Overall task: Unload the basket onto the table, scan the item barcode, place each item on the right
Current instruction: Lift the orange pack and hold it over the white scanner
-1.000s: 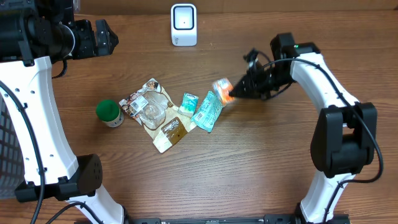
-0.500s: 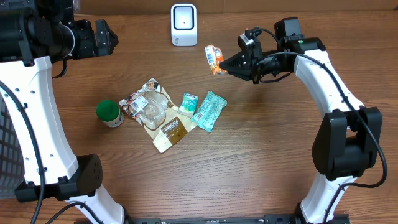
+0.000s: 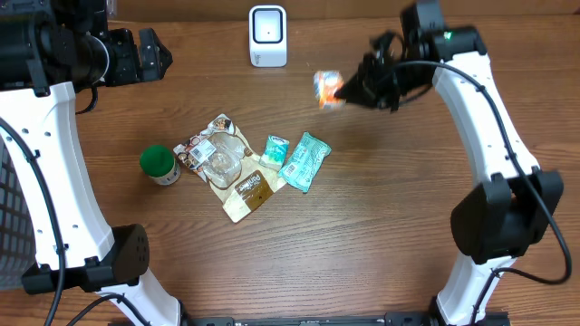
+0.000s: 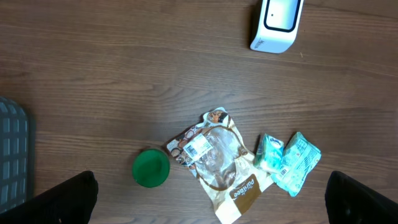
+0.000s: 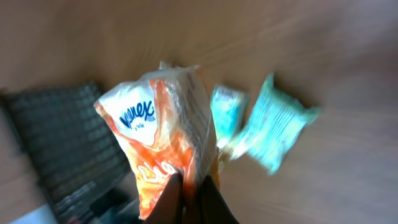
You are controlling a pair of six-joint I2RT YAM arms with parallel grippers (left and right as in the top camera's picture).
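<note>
Right jaws clamped on orange tissue pack (image 3: pixel 327 88), aloft right of scanner (image 3: pixel 267 36), left jaws wide open, teal packets (image 3: pixel 302 161), jar (image 3: pixel 159 165) on desk (image 3: pixel 381 226), pack lifted from packets since a second ago

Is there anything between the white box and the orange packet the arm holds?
Nothing: overhead shows only bare table between white box and orange packet.

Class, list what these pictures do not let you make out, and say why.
Barcode on the orange tissue pack: right wrist view blurred, overhead too small.
Grey basket: cut off by the left edge in left wrist view.
Print on the brown pouch: too small in overhead, only partly legible in left wrist view.
</note>
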